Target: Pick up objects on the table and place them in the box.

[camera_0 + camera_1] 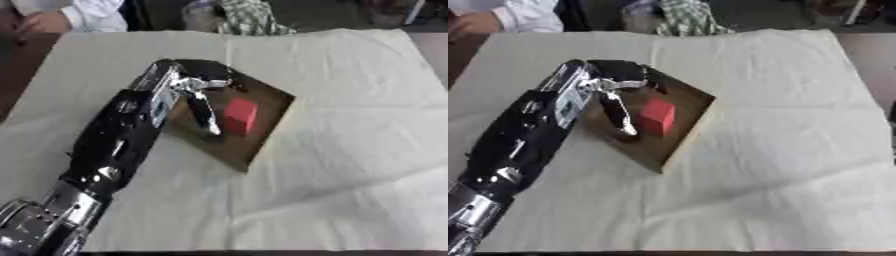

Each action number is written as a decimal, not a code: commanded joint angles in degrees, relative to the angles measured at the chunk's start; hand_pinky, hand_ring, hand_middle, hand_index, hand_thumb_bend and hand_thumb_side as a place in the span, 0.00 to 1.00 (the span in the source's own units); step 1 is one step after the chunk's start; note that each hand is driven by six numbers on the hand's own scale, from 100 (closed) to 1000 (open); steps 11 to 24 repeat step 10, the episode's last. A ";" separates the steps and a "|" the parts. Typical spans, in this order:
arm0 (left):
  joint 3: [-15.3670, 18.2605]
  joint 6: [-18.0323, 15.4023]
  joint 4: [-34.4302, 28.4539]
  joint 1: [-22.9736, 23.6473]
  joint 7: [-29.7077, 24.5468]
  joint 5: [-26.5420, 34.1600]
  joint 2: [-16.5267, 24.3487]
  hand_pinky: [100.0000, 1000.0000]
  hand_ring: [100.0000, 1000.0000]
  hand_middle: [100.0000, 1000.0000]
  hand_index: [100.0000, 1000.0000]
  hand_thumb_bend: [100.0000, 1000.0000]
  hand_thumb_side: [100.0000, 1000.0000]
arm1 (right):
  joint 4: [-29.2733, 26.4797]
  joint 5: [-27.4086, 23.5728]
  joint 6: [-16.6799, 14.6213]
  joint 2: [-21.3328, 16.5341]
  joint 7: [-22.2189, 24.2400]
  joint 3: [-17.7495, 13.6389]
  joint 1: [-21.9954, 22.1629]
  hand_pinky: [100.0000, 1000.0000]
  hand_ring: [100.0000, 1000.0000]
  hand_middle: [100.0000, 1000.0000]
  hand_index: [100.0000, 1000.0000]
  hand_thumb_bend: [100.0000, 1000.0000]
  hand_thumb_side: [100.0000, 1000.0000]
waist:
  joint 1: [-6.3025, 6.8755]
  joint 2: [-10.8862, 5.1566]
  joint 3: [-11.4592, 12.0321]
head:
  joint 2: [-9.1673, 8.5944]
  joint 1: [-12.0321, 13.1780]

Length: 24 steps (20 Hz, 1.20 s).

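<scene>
White-clothed table (350, 150): left hand (199, 92) (fingers relaxed, holding nothing) beside red block (240, 116) in box (262, 145).

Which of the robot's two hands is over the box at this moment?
The left robot hand, entering from the view's left, is over the box beside the red block; the right robot hand shows in no view.

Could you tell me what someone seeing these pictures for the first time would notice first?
The red block stands out most, sitting inside the shallow brown box at the middle of the white cloth. Next is the robot's black left hand, reaching in from the lower left with its fingers down beside the block.
</scene>
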 commanded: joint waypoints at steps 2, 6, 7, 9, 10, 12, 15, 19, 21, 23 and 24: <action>0.51 0.12 -5.10 -1.14 0.39 3.69 1.44 0.66 0.79 0.73 0.87 0.45 0.26 | -0.86 -0.41 0.16 -0.71 -0.07 -0.58 0.08 0.86 0.76 0.82 0.76 0.00 0.80 | -0.29 -1.24 0.19 | -0.21 -0.13; 0.52 1.41 -13.12 -0.98 -0.63 10.30 3.68 0.65 0.77 0.72 0.86 0.39 0.24 | -0.86 -0.21 0.10 -1.04 -0.30 -0.83 0.36 0.86 0.76 0.82 0.76 0.00 0.79 | -0.26 -1.45 0.58 | -0.01 -0.39; 0.68 1.94 -15.52 -0.83 -0.93 12.26 4.40 0.63 0.77 0.71 0.86 0.36 0.23 | -0.86 -0.11 0.08 -1.12 -0.40 -0.91 0.45 0.86 0.76 0.82 0.76 0.00 0.79 | -0.28 -1.48 0.70 | 0.05 -0.48; 1.16 3.27 -20.89 -0.24 -1.39 16.77 6.15 0.62 0.76 0.71 0.85 0.33 0.23 | -0.86 0.07 0.03 -1.29 -0.62 -1.05 0.67 0.86 0.76 0.82 0.76 0.00 0.79 | -0.35 -1.53 0.96 | 0.16 -0.69; 1.37 4.06 -23.45 0.15 -1.56 18.96 7.05 0.62 0.76 0.71 0.85 0.33 0.23 | -0.86 0.16 0.00 -1.36 -0.73 -1.11 0.77 0.86 0.76 0.82 0.76 0.00 0.79 | -0.38 -1.55 1.07 | 0.21 -0.81; 1.37 4.06 -23.45 0.15 -1.56 18.96 7.05 0.62 0.76 0.71 0.85 0.33 0.23 | -0.86 0.16 0.00 -1.36 -0.73 -1.11 0.77 0.86 0.76 0.82 0.76 0.00 0.79 | -0.38 -1.55 1.07 | 0.21 -0.81; 1.37 4.06 -23.45 0.15 -1.56 18.96 7.05 0.62 0.76 0.71 0.85 0.33 0.23 | -0.86 0.16 0.00 -1.36 -0.73 -1.11 0.77 0.86 0.76 0.82 0.76 0.00 0.79 | -0.38 -1.55 1.07 | 0.21 -0.81; 1.37 4.06 -23.45 0.15 -1.56 18.96 7.05 0.62 0.76 0.71 0.85 0.33 0.23 | -0.86 0.16 0.00 -1.36 -0.73 -1.11 0.77 0.86 0.76 0.82 0.76 0.00 0.79 | -0.38 -1.55 1.07 | 0.21 -0.81; 1.37 4.06 -23.45 0.15 -1.56 18.96 7.05 0.62 0.76 0.71 0.85 0.33 0.23 | -0.86 0.16 0.00 -1.36 -0.73 -1.11 0.77 0.86 0.76 0.82 0.76 0.00 0.79 | -0.38 -1.55 1.07 | 0.21 -0.81; 1.37 4.06 -23.45 0.15 -1.56 18.96 7.05 0.62 0.76 0.71 0.85 0.33 0.23 | -0.86 0.16 0.00 -1.36 -0.73 -1.11 0.77 0.86 0.76 0.82 0.76 0.00 0.79 | -0.38 -1.55 1.07 | 0.21 -0.81; 1.37 4.06 -23.45 0.15 -1.56 18.96 7.05 0.62 0.76 0.71 0.85 0.33 0.23 | -0.86 0.16 0.00 -1.36 -0.73 -1.11 0.77 0.86 0.76 0.82 0.76 0.00 0.79 | -0.38 -1.55 1.07 | 0.21 -0.81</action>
